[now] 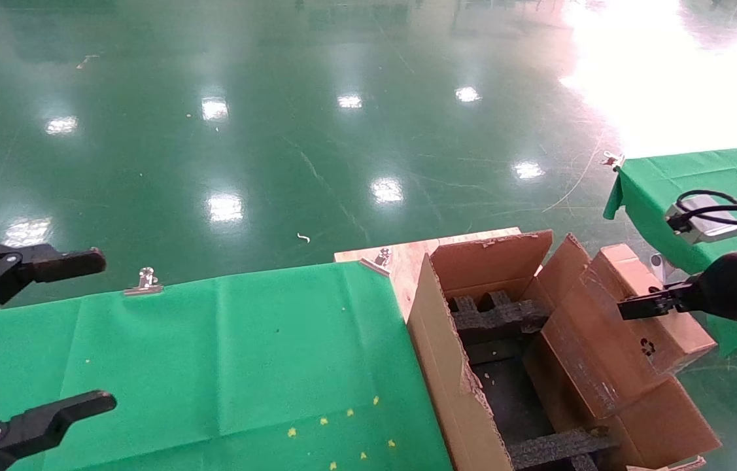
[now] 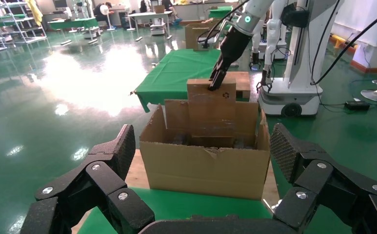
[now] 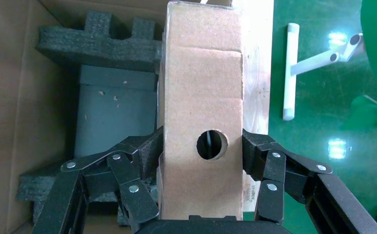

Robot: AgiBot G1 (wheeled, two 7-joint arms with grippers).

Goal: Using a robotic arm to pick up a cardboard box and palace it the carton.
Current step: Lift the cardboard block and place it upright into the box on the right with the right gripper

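Right tool (image 3: pixel 201 195) pinches the cardboard box (image 3: pixel 201 97) above the carton (image 1: pixel 466 392); it could snag a flap (left tool (image 1: pixel 8 347) idles spread).

cardboard box (image 3: pixel 201 97) | brown, round hole (upright) | over open carton (image 1: pixel 466 392)

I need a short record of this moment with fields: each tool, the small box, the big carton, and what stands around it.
right tool: shut on the cardboard box, one finger on each side
cardboard box: held over the carton's right edge, round hole facing the wrist camera
carton: open, flaps up, black foam inserts inside
left tool: open, idle above the green cloth
surroundings: carton stands beside the green cloth on a wooden board
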